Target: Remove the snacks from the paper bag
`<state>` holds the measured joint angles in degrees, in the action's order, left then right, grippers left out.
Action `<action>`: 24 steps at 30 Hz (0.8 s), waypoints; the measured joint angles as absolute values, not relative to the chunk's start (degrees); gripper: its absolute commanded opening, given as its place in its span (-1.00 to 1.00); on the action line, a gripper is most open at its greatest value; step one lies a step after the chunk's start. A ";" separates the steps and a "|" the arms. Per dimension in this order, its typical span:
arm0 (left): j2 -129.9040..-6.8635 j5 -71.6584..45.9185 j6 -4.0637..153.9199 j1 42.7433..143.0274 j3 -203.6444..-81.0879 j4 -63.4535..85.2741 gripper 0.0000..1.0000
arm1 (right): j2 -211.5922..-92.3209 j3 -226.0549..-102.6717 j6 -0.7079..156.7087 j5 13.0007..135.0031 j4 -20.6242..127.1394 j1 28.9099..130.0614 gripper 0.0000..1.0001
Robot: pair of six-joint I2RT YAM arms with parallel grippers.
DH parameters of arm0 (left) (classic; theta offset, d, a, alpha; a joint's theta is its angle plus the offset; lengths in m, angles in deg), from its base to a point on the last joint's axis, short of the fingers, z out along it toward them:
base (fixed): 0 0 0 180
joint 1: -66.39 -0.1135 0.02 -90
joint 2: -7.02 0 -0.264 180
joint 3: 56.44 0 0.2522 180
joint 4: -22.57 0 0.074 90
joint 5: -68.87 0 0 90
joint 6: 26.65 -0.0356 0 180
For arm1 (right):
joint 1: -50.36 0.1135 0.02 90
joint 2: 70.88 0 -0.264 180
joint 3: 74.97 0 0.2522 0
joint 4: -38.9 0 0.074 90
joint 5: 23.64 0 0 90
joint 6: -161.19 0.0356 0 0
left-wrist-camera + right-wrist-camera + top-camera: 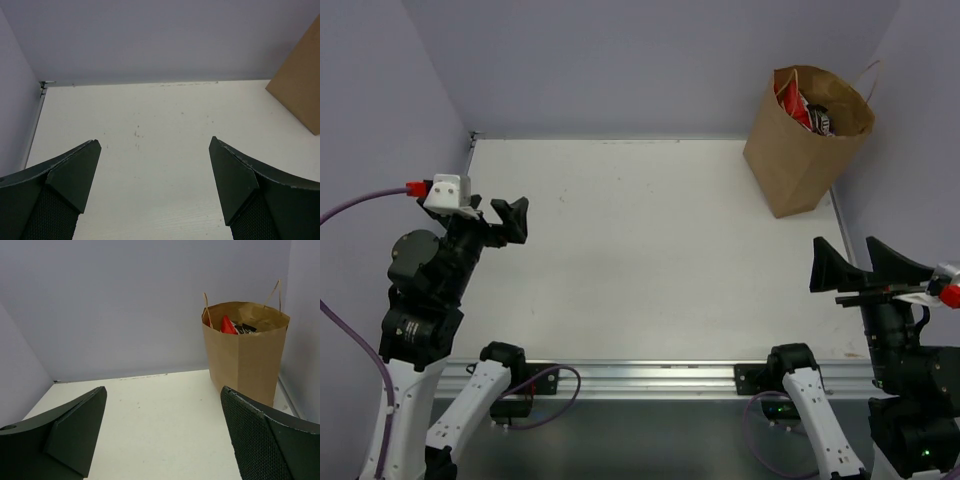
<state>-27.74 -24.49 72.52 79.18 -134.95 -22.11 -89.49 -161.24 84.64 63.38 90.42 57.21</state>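
At the far right corner of the white tabletop point(640, 250), the tall brown kraft paper bag point(805, 150) is stood upright on its creased body with its mouth open upward, and a glossy red crinkly snack packet point(792, 105) is seen poking above the rim. The bag is found ahead and slightly right of the right gripper point(855, 268), whose black fingers are spread wide on nothing, so that arm is judged nearer. The left gripper point(492, 222), likewise spread and empty, is set well apart.
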 measured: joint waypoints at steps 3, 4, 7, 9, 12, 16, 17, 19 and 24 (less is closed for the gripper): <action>-27.76 -24.16 73.02 79.18 -134.01 -21.87 1.00 | -89.92 -161.31 85.27 64.30 90.53 57.23 0.98; -27.83 -23.94 73.24 79.18 -133.61 -21.74 1.00 | -90.38 -161.44 85.47 64.86 90.57 57.21 0.98; -28.64 -22.93 73.87 79.20 -132.33 -21.52 1.00 | -93.01 -161.79 86.67 66.00 90.42 57.21 0.98; -29.88 -21.80 74.59 79.20 -131.78 -21.37 1.00 | -96.33 -162.09 88.03 65.85 90.29 57.23 0.98; -32.13 -19.74 75.23 79.20 -131.58 -21.24 1.00 | -104.09 -164.17 88.81 66.09 90.22 57.21 0.98; -33.75 -18.15 75.40 79.20 -131.58 -21.26 1.00 | -118.27 -171.12 87.33 65.80 88.37 57.21 0.98; -34.04 -17.86 75.38 79.20 -131.58 -21.28 1.00 | -121.94 -172.47 86.19 65.41 86.81 57.12 0.98; -34.17 -17.62 75.38 79.20 -131.58 -21.32 1.00 | -128.44 -174.77 83.76 64.56 84.39 56.03 0.98; -33.27 -17.36 75.34 79.20 -131.58 -21.35 1.00 | -145.33 -181.70 81.58 68.23 81.76 47.42 0.92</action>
